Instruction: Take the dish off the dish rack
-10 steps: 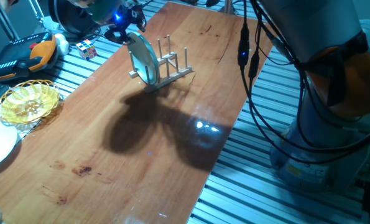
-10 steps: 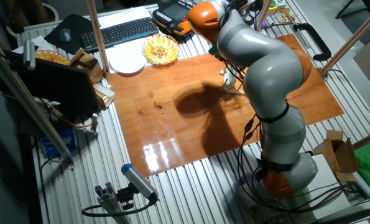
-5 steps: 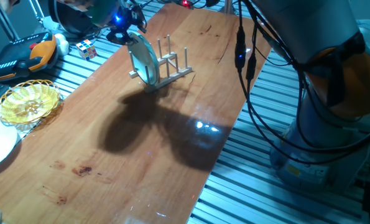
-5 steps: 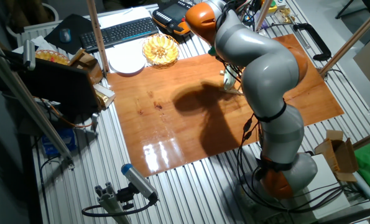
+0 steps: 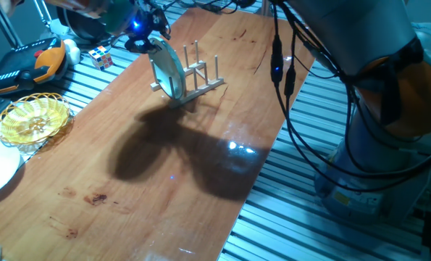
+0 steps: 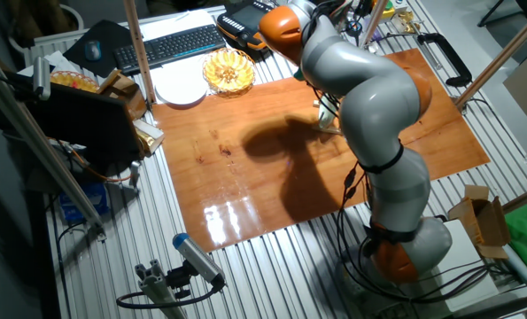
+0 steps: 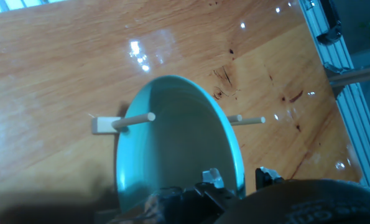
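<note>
Turquoise, glossy and rigid, the dish (image 7: 172,143) stands on edge in the dish rack (image 5: 197,80), judged light but slippery. Its rim at 12 o'clock is straddled by the gripper (image 7: 237,179), with fingers either side; actual clamping cannot be told.

The arm (image 6: 360,80) leans a little more toward the far side of the table (image 6: 245,177), and its shadow (image 5: 172,148) shifts slightly with it.

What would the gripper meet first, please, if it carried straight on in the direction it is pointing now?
Most likely the dish: in the hand view the gripper has a finger either side of its top rim, so the rim comes first, then the dish rack below. Whether they touch already is unclear.
</note>
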Controlling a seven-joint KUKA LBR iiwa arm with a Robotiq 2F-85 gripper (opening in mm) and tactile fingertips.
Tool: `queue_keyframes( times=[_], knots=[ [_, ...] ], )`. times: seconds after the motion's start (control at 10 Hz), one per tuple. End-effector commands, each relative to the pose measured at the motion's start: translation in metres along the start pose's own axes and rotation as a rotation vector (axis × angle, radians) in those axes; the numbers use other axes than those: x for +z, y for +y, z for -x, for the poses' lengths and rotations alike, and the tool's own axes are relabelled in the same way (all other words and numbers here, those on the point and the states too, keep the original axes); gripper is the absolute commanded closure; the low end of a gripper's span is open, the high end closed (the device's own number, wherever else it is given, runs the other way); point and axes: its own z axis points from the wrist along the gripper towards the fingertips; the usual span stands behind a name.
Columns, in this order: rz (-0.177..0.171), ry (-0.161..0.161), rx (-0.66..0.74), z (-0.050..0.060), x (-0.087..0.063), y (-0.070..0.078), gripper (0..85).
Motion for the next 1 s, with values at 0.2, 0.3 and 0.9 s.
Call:
queue_keyframes(
  times=[0.2,0.3,0.9],
  knots=[
    [-0.026,0.016,0.019,-0.0006,0.0008,-0.0006,53.7],
    [-0.031,0.024,0.021,-0.0009,0.0023,-0.0011,55.7],
    [-0.048,0.029,0.012,-0.0024,0.007,0.0008,58.7]
  ],
)
